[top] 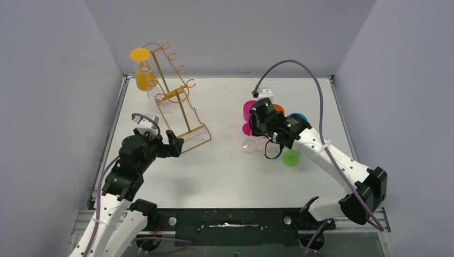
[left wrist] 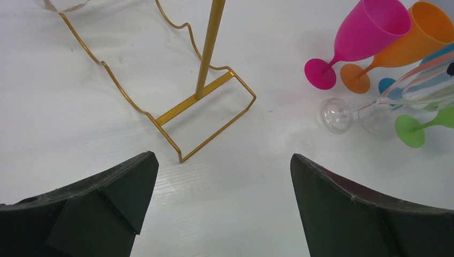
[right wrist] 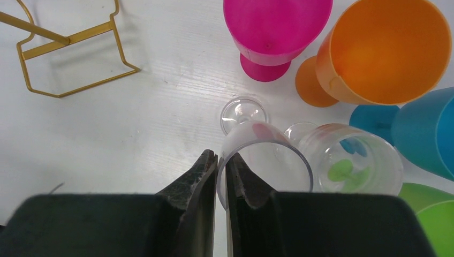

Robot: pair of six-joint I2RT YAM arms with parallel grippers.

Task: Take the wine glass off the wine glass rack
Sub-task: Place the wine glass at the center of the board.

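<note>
**A:** What is hard to make out?

**B:** From above, the right hand [right wrist: 221,171] is hidden under its own wrist, and the glasses clustered there are half covered. The left wrist view cuts off the wine glass rack [top: 172,95] just above its base. A scrap of clear rim shows at that view's top edge, but what it is cannot be told.

**A:** And the wine glass?

**B:** The yellow wine glass [top: 142,79] hangs upside down near the top of the rack, at the far left of the desk [top: 214,176].

**A:** How do the arms sit?

**B:** The left arm stretches toward the rack. The left hand [left wrist: 225,187] is spread wide and holds nothing, well above the desk, short of the rack's base. The right arm bends in toward the middle right. Its hand is pinched closed on the rim of a clear glass [right wrist: 265,166], one finger inside and one outside.

**A:** Materials?

**B:** The rack is thin gold wire with curled hooks and a rectangular foot. The pink glass [right wrist: 275,21], orange glass [right wrist: 383,51] and blue glass [right wrist: 428,128] look smooth and opaque. The desk is white with a faint grain.
</note>
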